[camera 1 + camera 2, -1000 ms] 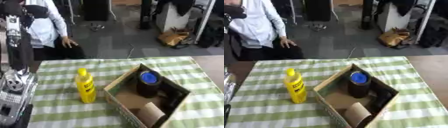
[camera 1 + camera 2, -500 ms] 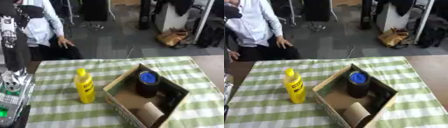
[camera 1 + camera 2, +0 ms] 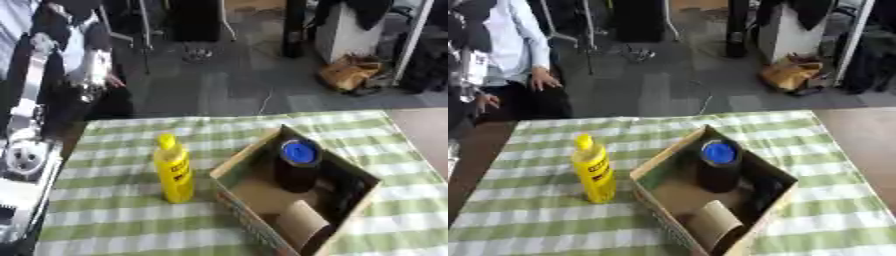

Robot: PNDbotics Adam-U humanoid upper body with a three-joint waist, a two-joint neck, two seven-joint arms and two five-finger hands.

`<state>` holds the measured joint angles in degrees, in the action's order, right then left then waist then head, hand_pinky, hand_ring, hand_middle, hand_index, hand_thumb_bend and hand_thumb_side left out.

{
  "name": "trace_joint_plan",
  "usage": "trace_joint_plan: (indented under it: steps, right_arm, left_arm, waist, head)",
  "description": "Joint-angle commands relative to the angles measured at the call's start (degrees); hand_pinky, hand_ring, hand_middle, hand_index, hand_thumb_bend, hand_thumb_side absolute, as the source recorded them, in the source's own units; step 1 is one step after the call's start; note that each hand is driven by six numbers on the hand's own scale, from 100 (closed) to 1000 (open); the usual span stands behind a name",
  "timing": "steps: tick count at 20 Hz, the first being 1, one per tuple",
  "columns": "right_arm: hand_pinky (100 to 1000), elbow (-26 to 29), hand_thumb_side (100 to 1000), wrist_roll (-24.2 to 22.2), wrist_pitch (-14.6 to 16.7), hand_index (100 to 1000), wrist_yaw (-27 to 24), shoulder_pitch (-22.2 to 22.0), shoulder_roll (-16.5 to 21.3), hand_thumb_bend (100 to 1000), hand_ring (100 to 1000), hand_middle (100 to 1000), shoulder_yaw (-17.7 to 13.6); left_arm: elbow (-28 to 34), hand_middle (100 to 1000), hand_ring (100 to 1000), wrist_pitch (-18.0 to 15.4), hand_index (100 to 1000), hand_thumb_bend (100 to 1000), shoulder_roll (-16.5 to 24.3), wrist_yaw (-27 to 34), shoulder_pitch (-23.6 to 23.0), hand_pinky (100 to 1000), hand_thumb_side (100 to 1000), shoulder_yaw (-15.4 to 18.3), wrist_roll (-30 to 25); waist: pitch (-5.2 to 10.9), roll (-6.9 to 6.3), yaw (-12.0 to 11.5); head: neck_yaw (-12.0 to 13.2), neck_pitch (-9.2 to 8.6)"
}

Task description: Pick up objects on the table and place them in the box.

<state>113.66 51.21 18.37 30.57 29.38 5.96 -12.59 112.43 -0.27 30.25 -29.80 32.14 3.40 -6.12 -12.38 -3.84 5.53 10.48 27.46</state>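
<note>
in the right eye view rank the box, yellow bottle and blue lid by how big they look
1. Cardboard box, clearly the largest.
2. Yellow bottle, standing upright to the left of the box.
3. Blue lid, on the dark container inside the box, the smallest.

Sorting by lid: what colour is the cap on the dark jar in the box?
Blue cap, clearest in the right eye view.

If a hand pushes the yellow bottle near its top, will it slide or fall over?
The yellow bottle stands upright, tall and narrow, so a push near its cap would probably tip it rather than slide it. The checked cloth under it may add grip. Its round body could then roll.
</note>
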Motion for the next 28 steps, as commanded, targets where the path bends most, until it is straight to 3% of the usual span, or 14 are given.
trace_joint_plan:
  steps: [1, 2, 9, 11, 13, 14, 15, 19, 20, 23, 28]
  right_arm:
    - [788, 0.93, 1000, 0.76, 0.96, 630, 0.46, 0.32, 0.97, 100, 740, 704, 0.47]
    - [788, 0.93, 1000, 0.76, 1.0, 629, 0.49, 0.28, 0.94, 100, 739, 703, 0.54]
    - [788, 0.93, 1000, 0.76, 1.18, 628, 0.61, 0.13, 0.79, 100, 739, 703, 1.01]
    - [788, 0.93, 1000, 0.76, 1.2, 627, 0.61, 0.11, 0.77, 100, 739, 703, 1.14]
    - [788, 0.93, 1000, 0.76, 1.2, 625, 0.61, 0.12, 0.77, 100, 739, 703, 1.21]
    - [788, 0.93, 1000, 0.76, 1.19, 623, 0.6, 0.12, 0.78, 100, 739, 703, 1.24]
    - [788, 0.93, 1000, 0.76, 1.18, 623, 0.59, 0.1, 0.78, 100, 739, 703, 1.29]
    - [789, 0.93, 1000, 0.76, 1.09, 622, 0.58, -0.07, 0.98, 100, 739, 702, 1.26]
    - [789, 0.93, 1000, 0.76, 1.07, 620, 0.57, -0.12, 1.01, 100, 739, 702, 1.27]
    - [789, 0.93, 1000, 0.76, 1.03, 619, 0.52, -0.18, 1.05, 100, 739, 702, 1.33]
    - [787, 0.93, 1000, 0.76, 0.99, 618, 0.56, 0.05, 1.09, 100, 738, 701, 1.2]
  left_arm:
    - [-2.7, 942, 882, 1.63, 1000, 100, 5.91, -3.35, 1.94, 911, 628, -2.85, -6.5]
    - [-3.81, 946, 884, 1.68, 1000, 100, 7.03, -3.62, 2.31, 920, 581, -3.72, -7.84]
    - [-11.47, 970, 948, -1.53, 1000, 100, 13.49, -3.64, 4.74, 985, 588, -9.81, -17.19]
    - [-13.67, 997, 1000, -2.14, 1000, 100, 14.85, -3.61, 5.21, 1000, 622, -11.18, -19.02]
    - [-15.94, 1000, 1000, -2.56, 1000, 100, 16.02, -3.56, 5.42, 1000, 720, -12.56, -20.5]
    - [-17.05, 1000, 1000, -2.79, 1000, 100, 16.39, -3.14, 5.52, 1000, 815, -13.07, -21.11]
    - [-18.27, 1000, 1000, -3.18, 1000, 100, 16.67, -2.0, 5.51, 1000, 833, -13.48, -22.03]
    - [-22.33, 1000, 1000, -4.51, 1000, 100, 17.88, 2.66, 5.86, 1000, 975, -13.32, -25.23]
    - [-23.41, 1000, 1000, -4.59, 1000, 138, 18.07, 3.98, 6.06, 1000, 996, -13.21, -26.09]
    - [-26.44, 1000, 1000, -4.0, 1000, 265, 18.39, 7.56, 6.59, 1000, 1000, -12.7, -28.47]
    - [-27.81, 1000, 1000, -3.59, 1000, 286, 18.41, 12.36, 5.17, 1000, 1000, -11.04, -25.93]
  waist:
    - [1.4, -0.15, -0.09]
    - [1.51, -0.25, -0.06]
    - [2.0, -0.74, 0.22]
    - [2.04, -0.82, 0.27]
    - [2.05, -0.89, 0.37]
    - [2.04, -0.92, 0.42]
    - [2.03, -0.94, 0.48]
    - [2.05, -1.1, 0.47]
    - [2.06, -1.14, 0.45]
    - [2.08, -1.17, 0.39]
    - [1.91, -0.84, 0.44]
  head:
    - [0.12, 0.86]
    - [0.11, 0.8]
    - [0.17, 0.64]
    - [0.14, 0.65]
    - [0.17, 0.68]
    - [0.19, 0.69]
    - [0.21, 0.71]
    - [0.16, 1.16]
    - [0.18, 1.28]
    - [0.17, 1.47]
    - [-0.11, 1.44]
